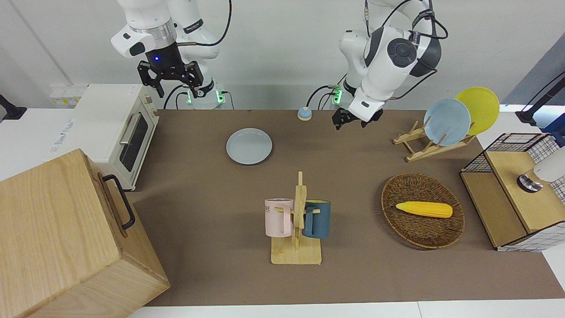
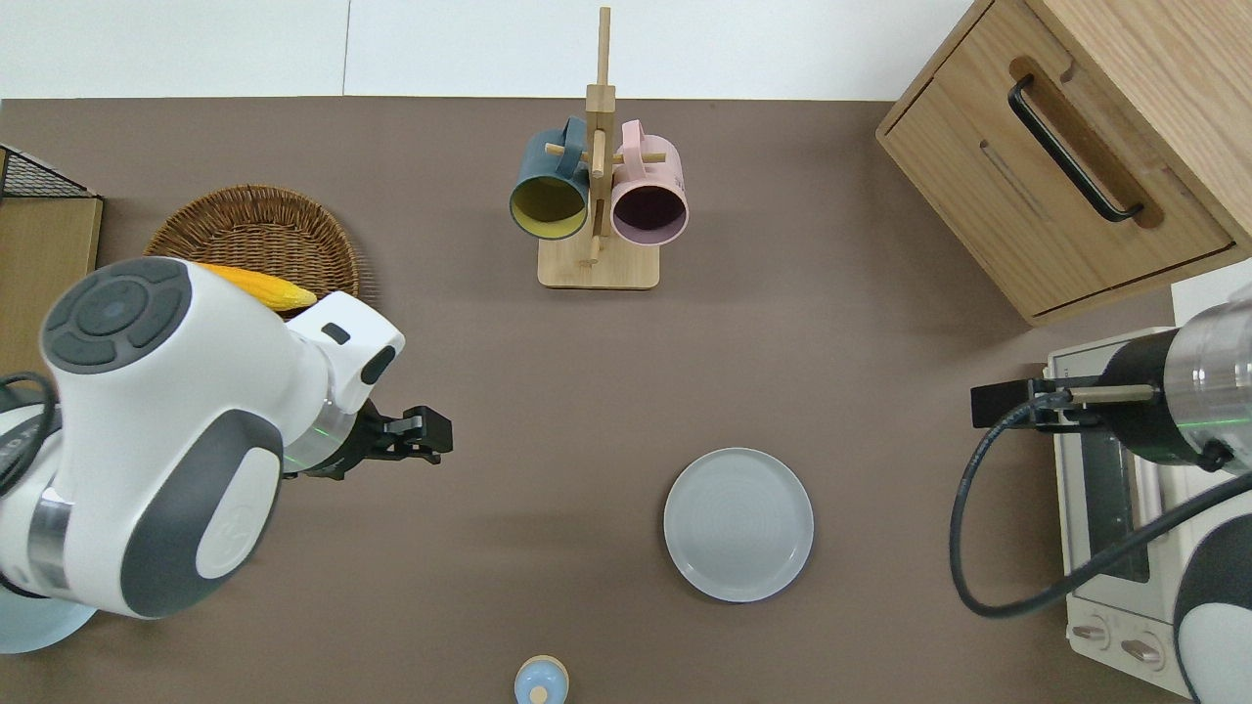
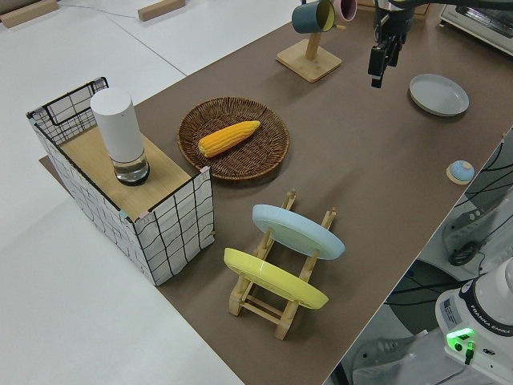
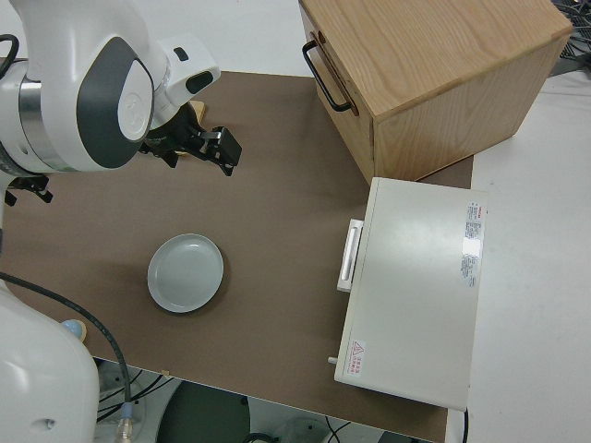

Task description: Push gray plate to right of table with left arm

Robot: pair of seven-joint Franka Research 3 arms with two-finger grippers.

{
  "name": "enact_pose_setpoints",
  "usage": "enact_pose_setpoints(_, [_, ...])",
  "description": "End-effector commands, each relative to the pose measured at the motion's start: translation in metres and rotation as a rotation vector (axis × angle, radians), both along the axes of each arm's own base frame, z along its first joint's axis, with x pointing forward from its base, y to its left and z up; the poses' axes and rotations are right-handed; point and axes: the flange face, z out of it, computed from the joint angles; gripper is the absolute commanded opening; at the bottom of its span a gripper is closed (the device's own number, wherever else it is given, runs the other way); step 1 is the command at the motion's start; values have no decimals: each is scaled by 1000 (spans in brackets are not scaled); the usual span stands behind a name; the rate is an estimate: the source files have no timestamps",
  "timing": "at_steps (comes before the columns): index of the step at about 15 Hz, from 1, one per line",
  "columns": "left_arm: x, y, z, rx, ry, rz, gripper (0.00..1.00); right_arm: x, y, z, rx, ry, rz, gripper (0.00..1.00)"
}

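Observation:
The gray plate lies flat on the brown table, near the robots' edge and toward the right arm's end; it also shows in the overhead view, the left side view and the right side view. My left gripper is up in the air, well apart from the plate. In the overhead view the left gripper is over bare table between the wicker basket and the plate. It holds nothing. My right arm is parked, its gripper open and empty.
A mug rack with a pink and a teal mug stands mid-table. A wicker basket holds a corn cob. A dish rack holds a sky-blue and a yellow plate. A toaster oven, a wooden cabinet and a small blue knob are nearby.

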Motion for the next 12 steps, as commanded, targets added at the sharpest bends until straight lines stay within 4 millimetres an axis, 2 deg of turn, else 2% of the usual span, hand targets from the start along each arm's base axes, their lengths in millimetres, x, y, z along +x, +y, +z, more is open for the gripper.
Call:
enact_pose_setpoints(1, [0, 38, 28, 46, -44, -44, 989, -8, 0, 0, 9, 3, -21, 996])
enact_pose_setpoints(5, [10, 73, 66, 50, -103, -111, 991, -8, 0, 0, 9, 3, -21, 996])
enact_pose_setpoints(6, [13, 76, 75, 52, -124, -127, 991, -8, 0, 0, 9, 3, -21, 996])
enact_pose_setpoints(8, [18, 77, 111, 59, -199, -132, 991, -8, 0, 0, 9, 3, -22, 996])
enact_pose_setpoints(9, [19, 79, 121, 77, -224, -133, 991, -8, 0, 0, 9, 3, -21, 996])
enact_pose_setpoints(12, [21, 82, 136, 84, -257, -128, 991, -8, 0, 0, 9, 3, -22, 996])
